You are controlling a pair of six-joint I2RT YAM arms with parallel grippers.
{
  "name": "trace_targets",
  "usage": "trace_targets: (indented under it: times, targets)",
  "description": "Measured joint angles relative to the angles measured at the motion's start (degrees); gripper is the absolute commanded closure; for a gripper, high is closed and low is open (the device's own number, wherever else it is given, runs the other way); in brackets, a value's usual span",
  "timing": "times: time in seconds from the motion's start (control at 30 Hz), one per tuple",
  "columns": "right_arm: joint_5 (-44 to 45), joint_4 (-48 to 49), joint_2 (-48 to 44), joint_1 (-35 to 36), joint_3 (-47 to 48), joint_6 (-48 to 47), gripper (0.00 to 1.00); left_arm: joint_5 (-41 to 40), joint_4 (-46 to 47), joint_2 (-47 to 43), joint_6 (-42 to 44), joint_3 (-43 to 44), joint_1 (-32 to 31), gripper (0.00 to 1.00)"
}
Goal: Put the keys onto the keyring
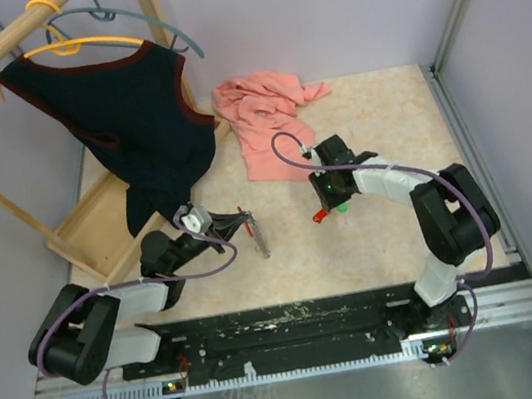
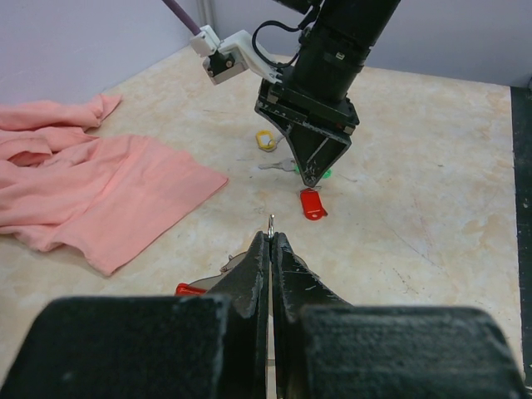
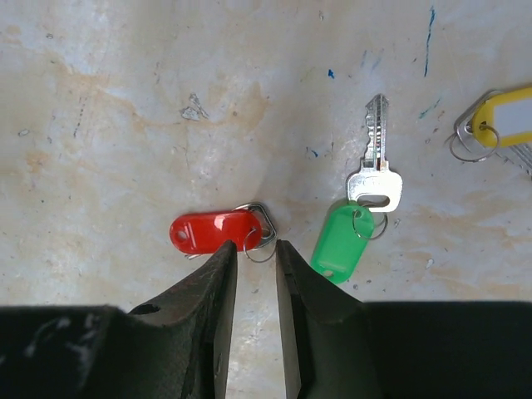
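Note:
My left gripper (image 2: pixel 272 237) is shut on the keyring (image 1: pixel 259 236), near the middle of the table. A thin metal loop pokes out past its tips, and a grey and red part (image 2: pixel 189 289) shows below the fingers. My right gripper (image 3: pixel 254 247) points down at a slant at the table. Its jaws stand narrowly open on either side of the small wire ring of the red key (image 3: pixel 214 231). To the right lie the green key (image 3: pixel 342 241) and, at the frame's edge, the yellow key (image 3: pixel 507 120). The left wrist view also shows the red key (image 2: pixel 311 203) under the right gripper (image 2: pixel 311 176).
A pink cloth (image 1: pixel 258 120) lies crumpled at the back of the table, left of the right arm. A black vest (image 1: pixel 132 119) hangs from a wooden rack, whose tray base (image 1: pixel 99 231) stands at the left.

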Motion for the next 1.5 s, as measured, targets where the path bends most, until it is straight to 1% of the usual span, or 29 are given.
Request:
trace_targets:
  times: [0.33, 0.5, 0.77, 1.0, 1.07, 1.2, 1.5]
  targets:
    - [0.7, -0.76, -0.9, 0.76, 0.0, -0.26, 0.7, 0.09, 0.0, 0.0, -0.04, 0.0, 0.0, 1.0]
    - [1.27, -1.36, 0.74, 0.81, 0.0, -1.33, 0.7, 0.33, 0.02, 0.0, -0.07, 0.0, 0.0, 1.0]
    - [1.03, -1.64, 2.1, 0.83, 0.13, -2.82, 0.74, 0.63, 0.02, 0.02, -0.07, 0.0, 0.0, 1.0]
    - [0.33, -1.81, 2.16, 0.85, 0.31, -4.66, 0.66, 0.87, 0.11, 0.15, -0.07, 0.0, 0.0, 1.0]
    - [0.22, -1.95, 2.16, 0.94, 0.48, -6.19, 0.64, 0.9, 0.2, 0.28, -0.07, 0.0, 0.0, 1.0]
    - [0.11, -1.99, 2.14, 1.79, 0.52, -11.96, 0.64, 0.9, 0.33, 0.48, -0.07, 0.0, 0.0, 1.0]
    - [-1.09, -1.75, -2.38, 3.45, -0.28, -28.83, 0.67, 0.85, 0.37, 0.48, -0.02, 0.0, 0.0, 1.0]
